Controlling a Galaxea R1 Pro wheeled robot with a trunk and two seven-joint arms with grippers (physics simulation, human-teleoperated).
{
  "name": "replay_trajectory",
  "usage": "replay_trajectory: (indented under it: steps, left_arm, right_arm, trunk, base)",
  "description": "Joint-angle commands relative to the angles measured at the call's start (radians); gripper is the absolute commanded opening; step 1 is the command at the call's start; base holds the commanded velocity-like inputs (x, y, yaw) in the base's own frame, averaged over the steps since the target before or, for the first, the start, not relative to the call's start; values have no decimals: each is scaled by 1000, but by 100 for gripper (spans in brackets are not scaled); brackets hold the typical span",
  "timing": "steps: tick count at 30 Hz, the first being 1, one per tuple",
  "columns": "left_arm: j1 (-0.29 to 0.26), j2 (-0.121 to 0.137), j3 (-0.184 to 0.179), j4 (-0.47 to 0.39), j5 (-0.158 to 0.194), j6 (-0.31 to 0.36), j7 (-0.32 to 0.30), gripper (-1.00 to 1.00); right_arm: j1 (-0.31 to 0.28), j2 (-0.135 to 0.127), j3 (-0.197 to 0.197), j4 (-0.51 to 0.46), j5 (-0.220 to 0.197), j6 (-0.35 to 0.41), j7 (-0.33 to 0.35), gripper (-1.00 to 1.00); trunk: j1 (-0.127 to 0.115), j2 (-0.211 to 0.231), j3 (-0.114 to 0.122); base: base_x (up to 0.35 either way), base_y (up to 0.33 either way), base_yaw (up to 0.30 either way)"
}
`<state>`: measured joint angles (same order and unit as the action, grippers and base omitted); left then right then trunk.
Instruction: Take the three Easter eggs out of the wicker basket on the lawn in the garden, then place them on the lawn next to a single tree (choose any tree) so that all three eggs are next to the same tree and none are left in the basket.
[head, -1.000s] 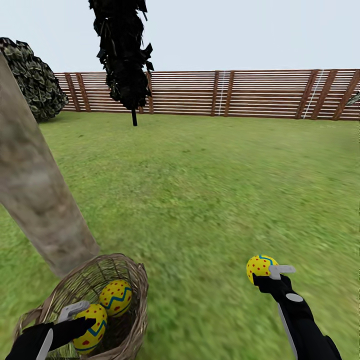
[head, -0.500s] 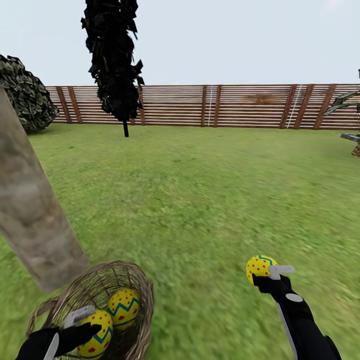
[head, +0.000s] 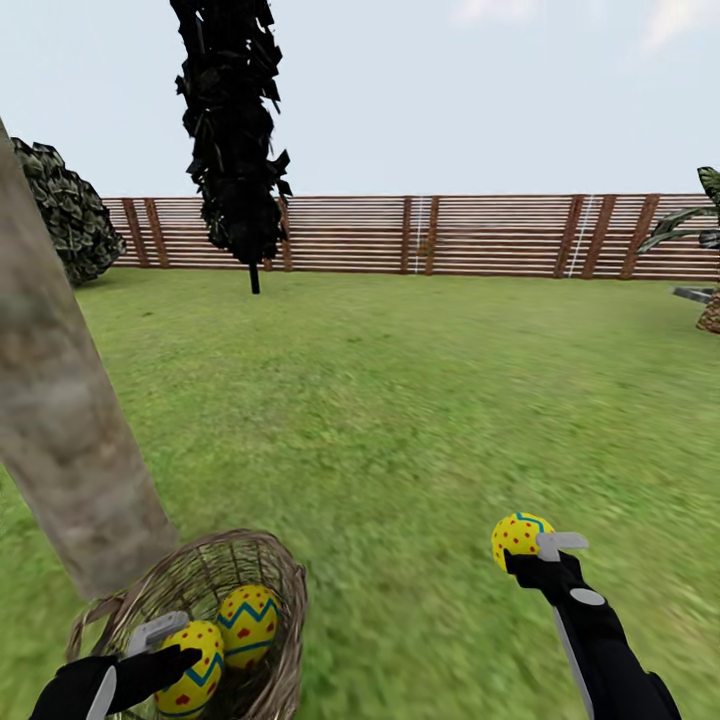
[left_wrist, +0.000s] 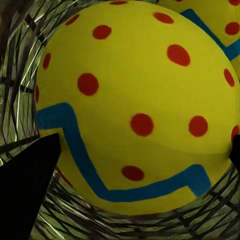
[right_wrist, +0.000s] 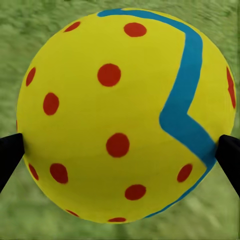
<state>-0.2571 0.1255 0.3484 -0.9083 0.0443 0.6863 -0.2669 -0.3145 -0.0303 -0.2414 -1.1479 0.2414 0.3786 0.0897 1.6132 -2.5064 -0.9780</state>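
Observation:
The wicker basket (head: 287, 590) stands on the lawn (head: 400, 400) at the foot of the thick grey-tan tree (head: 60, 440). Two Easter eggs lie in it: one loose egg (head: 247, 622) and one egg (head: 192, 668) with my left gripper (head: 178, 648) shut on it. In the left wrist view that egg (left_wrist: 135, 105) sits between the dark fingers (left_wrist: 25, 185), with the basket weave (left_wrist: 20, 45) around it and the other egg (left_wrist: 222, 25) behind. My right gripper (head: 535, 550) holds the third egg (head: 518, 538) above the grass, and this egg (right_wrist: 125, 115) is pinched between both fingertips (right_wrist: 7, 155).
A narrow black-leaved tree (head: 235, 150) and a round dark bush (head: 65, 210) stand far off by the brown slat fence (head: 480, 235). A palm-like plant (head: 695, 220) shows at the right edge. Open grass stretches ahead and to the right.
The camera has tilted up, so the fence and far trees sit lower in the picture. Both grippers keep their hold on their eggs, and the basket stays by the trunk.

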Motion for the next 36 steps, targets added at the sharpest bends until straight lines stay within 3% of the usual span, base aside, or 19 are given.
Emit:
replay_trajectory:
  steps: [1,19,29,36]
  left_arm:
    - [-1,0,2,0,9,7,-3,-100]
    - [-1,-1,2,0,11,7,-3,-100]
    - [-1,-12,-2,0,8,7,-3,-100]
    - [-1,-15,1,1,9,6,-3,-100]
  right_arm:
    - [-1,0,-1,9,10,4,10,-100]
    - [-1,1,2,23,10,2,9,-100]
    - [-1,1,2,23,10,3,9,-100]
    - [-1,2,2,25,10,3,10,-100]
  trunk:
    - [-1,0,3]
    - [-9,4,73]
    - [-13,7,111]
    - [-40,56,133]
  base:
    - [-1,162,0]
    - [-9,15,0]
    - [-319,0,0]
    - [-327,0,0]
